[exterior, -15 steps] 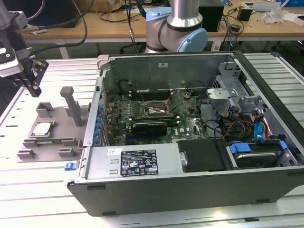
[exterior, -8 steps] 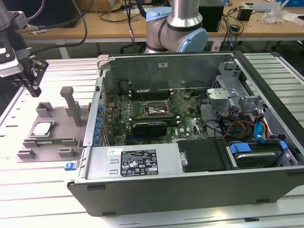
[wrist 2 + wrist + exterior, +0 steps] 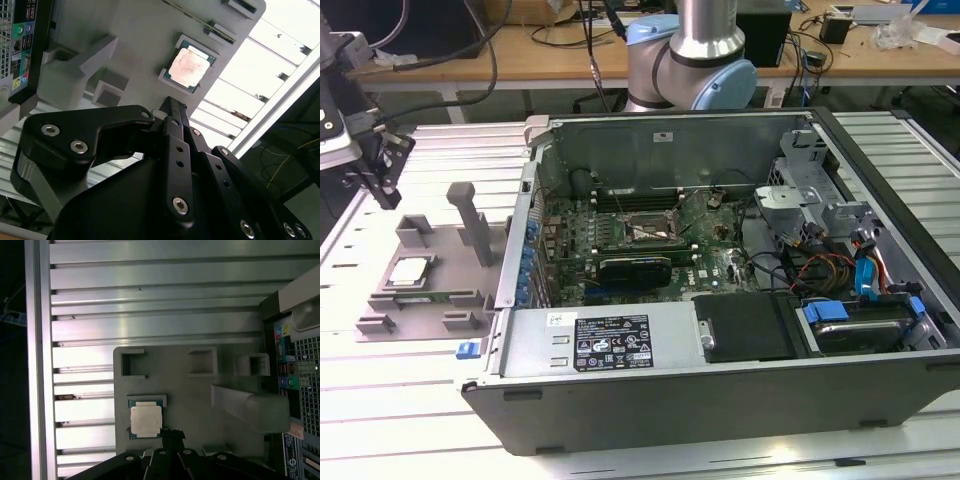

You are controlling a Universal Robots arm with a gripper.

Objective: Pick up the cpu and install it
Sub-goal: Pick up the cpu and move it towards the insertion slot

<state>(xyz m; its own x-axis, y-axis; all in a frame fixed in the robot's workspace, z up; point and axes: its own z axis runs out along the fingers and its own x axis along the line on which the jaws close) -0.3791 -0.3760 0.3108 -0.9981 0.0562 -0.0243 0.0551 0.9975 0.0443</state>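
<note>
The cpu (image 3: 408, 270), a small square chip with a silver top, lies flat in a recess of the grey plastic tray (image 3: 420, 300), at the exterior view's left of the open computer case (image 3: 720, 390). Both wrist views look down on the cpu (image 3: 145, 419) (image 3: 189, 68). My gripper (image 3: 388, 195) hangs above the tray's far left corner, apart from the chip. Its black fingers meet at one narrow tip (image 3: 172, 432) (image 3: 169, 104), shut with nothing between them. Inside the case, the dark metal-framed socket (image 3: 645, 232) sits on the motherboard.
Upright grey blocks (image 3: 472, 222) rise from the tray beside the chip. The case's wall (image 3: 525, 250) stands close on the tray's right. The ribbed aluminium table (image 3: 380, 400) runs around both. A cluttered wooden bench (image 3: 520, 45) is behind.
</note>
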